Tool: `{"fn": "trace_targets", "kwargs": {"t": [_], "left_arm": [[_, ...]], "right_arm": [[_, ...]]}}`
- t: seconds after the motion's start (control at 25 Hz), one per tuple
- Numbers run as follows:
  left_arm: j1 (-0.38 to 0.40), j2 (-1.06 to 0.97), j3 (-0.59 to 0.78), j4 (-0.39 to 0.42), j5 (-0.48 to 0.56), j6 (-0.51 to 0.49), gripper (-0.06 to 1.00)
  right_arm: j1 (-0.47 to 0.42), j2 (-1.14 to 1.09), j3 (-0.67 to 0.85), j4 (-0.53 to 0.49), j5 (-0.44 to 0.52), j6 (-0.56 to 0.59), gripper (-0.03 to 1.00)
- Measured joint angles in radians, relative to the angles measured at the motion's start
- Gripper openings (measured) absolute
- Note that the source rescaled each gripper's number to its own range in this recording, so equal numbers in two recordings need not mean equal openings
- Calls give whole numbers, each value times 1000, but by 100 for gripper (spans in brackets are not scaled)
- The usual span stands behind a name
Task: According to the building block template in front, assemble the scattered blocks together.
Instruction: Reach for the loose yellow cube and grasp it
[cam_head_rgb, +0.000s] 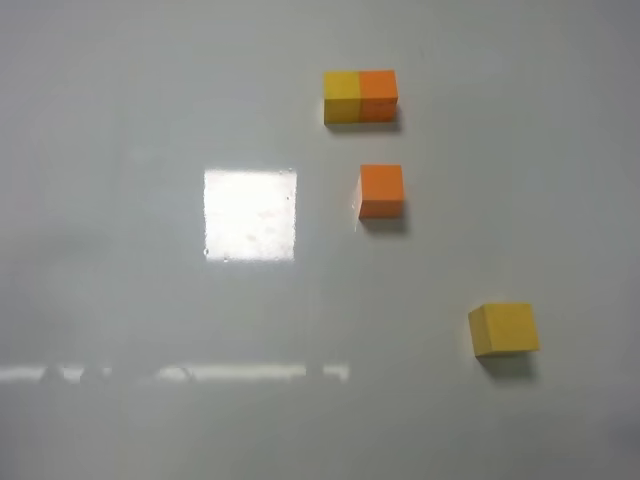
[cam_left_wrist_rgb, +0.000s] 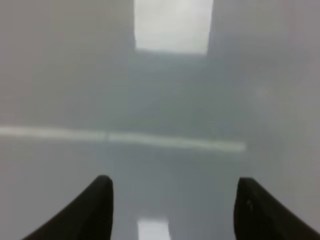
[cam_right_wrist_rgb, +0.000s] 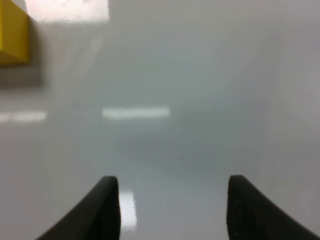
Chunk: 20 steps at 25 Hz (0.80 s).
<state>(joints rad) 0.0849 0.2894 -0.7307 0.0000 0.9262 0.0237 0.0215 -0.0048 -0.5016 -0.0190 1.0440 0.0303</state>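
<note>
Overhead first: the glossy grey bench (cam_head_rgb: 110, 130) carries three pieces, all on the right half of the view. The template bar (cam_head_rgb: 360, 97) lies at the far edge of the picture, its yellow half to the left and its orange half to the right, the two joined flush. Just nearer than its orange half, with a narrow strip of bare bench between, sits the loose orange cube (cam_head_rgb: 381, 191). The loose yellow cube (cam_head_rgb: 504, 329) stands well apart from both, nearer and further to the right, turned a little out of line with the others. A bright square glare (cam_head_rgb: 250, 214) lies left of the orange cube, and a thin pale streak (cam_head_rgb: 190, 373) runs across the near part of the bench.

Next, the left wrist view: the left tool (cam_left_wrist_rgb: 173, 180) is released, its two dark fingers (cam_left_wrist_rgb: 95, 212) spread wide with only blurred bench between them. No block shows in this view, only soft reflections on the surface.

Lastly, the right wrist view: the right tool (cam_right_wrist_rgb: 173, 179) is likewise released, fingers apart and gripping nothing, bare bench showing in the gap. The yellow cube appears at the corner of this picture, cut by the frame edge, well clear of the fingers and off to one side of them.
</note>
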Motion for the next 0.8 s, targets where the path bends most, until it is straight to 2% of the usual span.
{"fn": "trace_targets", "kwargs": {"t": [0.36,0.8], "left_arm": [[0,-269,215,0,105,0,25],[0,-294,232,9,111,-24,22]], "right_arm": [[0,0,0,0,0,0,13],[0,0,0,0,0,0,13]]}}
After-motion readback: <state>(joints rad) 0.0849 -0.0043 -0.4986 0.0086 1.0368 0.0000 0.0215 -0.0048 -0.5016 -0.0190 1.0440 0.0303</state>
